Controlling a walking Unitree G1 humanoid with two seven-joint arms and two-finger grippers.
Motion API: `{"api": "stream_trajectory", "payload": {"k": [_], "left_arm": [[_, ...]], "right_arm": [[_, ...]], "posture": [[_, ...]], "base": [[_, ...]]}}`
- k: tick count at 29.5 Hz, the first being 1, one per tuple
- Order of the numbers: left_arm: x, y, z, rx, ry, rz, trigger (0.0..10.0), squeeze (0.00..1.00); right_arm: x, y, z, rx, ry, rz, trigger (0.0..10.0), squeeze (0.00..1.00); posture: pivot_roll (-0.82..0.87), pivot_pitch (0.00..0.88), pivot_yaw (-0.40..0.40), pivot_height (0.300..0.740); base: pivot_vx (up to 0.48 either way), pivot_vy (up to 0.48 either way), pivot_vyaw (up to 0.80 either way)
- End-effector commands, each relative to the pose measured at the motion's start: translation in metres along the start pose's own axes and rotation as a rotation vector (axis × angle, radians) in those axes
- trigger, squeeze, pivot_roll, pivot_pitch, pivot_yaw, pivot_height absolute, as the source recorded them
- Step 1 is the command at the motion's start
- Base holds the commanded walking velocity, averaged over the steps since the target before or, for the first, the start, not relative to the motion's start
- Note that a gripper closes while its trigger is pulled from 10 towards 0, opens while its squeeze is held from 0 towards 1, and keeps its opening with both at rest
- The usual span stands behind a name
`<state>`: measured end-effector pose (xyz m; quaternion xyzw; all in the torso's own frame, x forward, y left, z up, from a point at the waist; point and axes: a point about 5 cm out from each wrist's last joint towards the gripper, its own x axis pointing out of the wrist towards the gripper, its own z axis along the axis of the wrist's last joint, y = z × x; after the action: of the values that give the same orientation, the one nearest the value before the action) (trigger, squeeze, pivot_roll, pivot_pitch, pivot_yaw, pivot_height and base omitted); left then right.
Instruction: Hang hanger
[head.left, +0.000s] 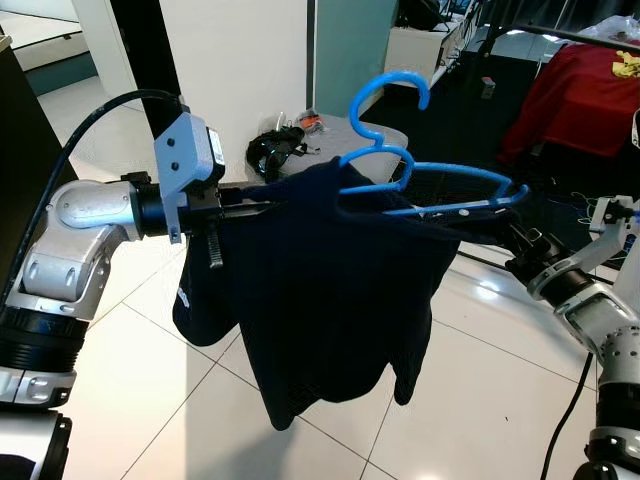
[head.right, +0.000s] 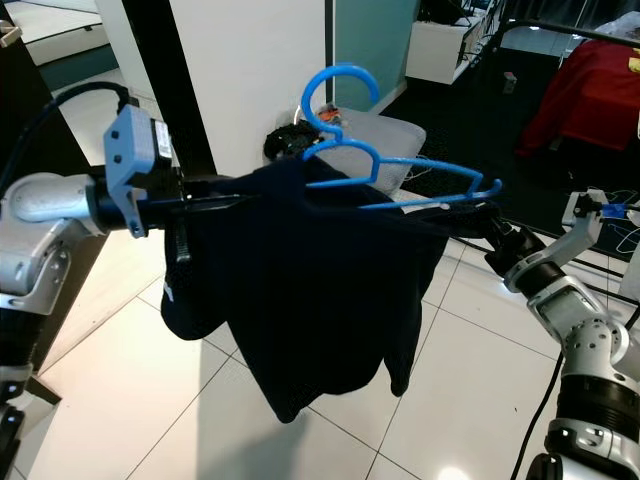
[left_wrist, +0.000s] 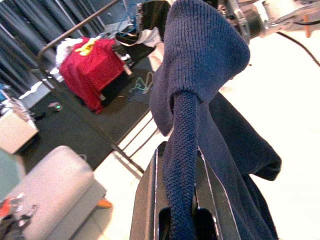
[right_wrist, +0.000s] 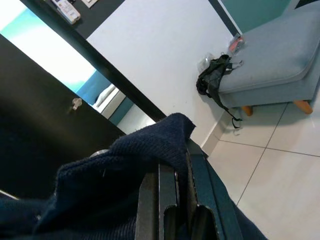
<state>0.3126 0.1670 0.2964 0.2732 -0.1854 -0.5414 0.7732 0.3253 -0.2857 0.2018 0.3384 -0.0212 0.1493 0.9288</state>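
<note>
A dark navy knit sweater (head.left: 330, 290) hangs stretched between my two grippers at chest height. A blue plastic hanger (head.left: 440, 173) lies across its top edge, hook up and tilted, with its far end by my right gripper. My left gripper (head.left: 262, 208) is shut on the sweater's left top edge; the left wrist view shows a ribbed band (left_wrist: 182, 145) pinched between the fingers. My right gripper (head.left: 482, 222) is shut on the right top edge, and the knit (right_wrist: 150, 150) is bunched over its fingers. Whether it also pinches the hanger is hidden by the fabric.
A grey padded stool (head.left: 392, 135) with a black tangled item (head.left: 272, 150) stands behind the sweater by a white wall (head.left: 240, 70). A clothes rail (left_wrist: 75, 30) with a red garment (head.left: 585, 95) is at the back right. A dark door (head.left: 20, 150) is on the left. White tiled floor (head.left: 480, 400) lies below.
</note>
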Motion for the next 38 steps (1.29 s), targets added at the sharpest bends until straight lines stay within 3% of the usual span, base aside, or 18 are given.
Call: {"api": "stream_trajectory", "payload": {"k": [1,3,10,20,28,37,38], "left_arm": [[-0.011,-0.001,0.001,0.027,0.036,-0.047,10.0,0.0],[-0.016,-0.004,-0.007,0.033,0.093,-0.087,10.0,0.0],[-0.016,-0.006,-0.008,0.037,0.109,-0.093,10.0,0.0],[-0.017,0.01,-0.007,0.046,0.089,0.051,10.0,0.0],[-0.017,0.012,-0.005,0.05,0.078,0.058,10.0,0.0],[-0.018,-0.017,-0.018,0.041,0.157,-0.152,10.0,0.0],[-0.017,-0.021,-0.025,0.066,0.199,-0.17,10.0,0.0]], "right_arm": [[-0.004,-0.005,0.005,-0.008,-0.026,-0.028,0.0,0.0],[-0.004,-0.003,0.007,-0.017,-0.023,-0.012,0.0,0.0],[-0.005,-0.003,0.008,-0.021,-0.019,-0.006,0.0,0.0],[-0.009,0.013,-0.002,-0.065,0.065,0.111,0.0,0.0],[-0.009,0.016,-0.004,-0.069,0.08,0.135,0.0,0.0],[-0.009,0.015,0.006,-0.085,0.056,0.11,0.0,0.0],[-0.008,0.018,0.007,-0.107,0.094,0.118,0.0,0.0]], "posture": [[0.0,0.071,-0.002,0.74],[0.0,0.07,-0.002,0.74],[0.0,0.066,-0.003,0.74],[-0.01,0.071,-0.005,0.74],[0.0,0.072,-0.005,0.74],[-0.01,0.074,-0.004,0.74],[-0.01,0.074,-0.005,0.74]], "base": [[0.0,0.0,0.0],[0.0,0.0,0.0],[0.0,0.0,0.0],[0.0,0.0,0.0],[0.0,0.0,0.0],[0.0,0.0,0.0],[0.0,0.0,0.0]]}}
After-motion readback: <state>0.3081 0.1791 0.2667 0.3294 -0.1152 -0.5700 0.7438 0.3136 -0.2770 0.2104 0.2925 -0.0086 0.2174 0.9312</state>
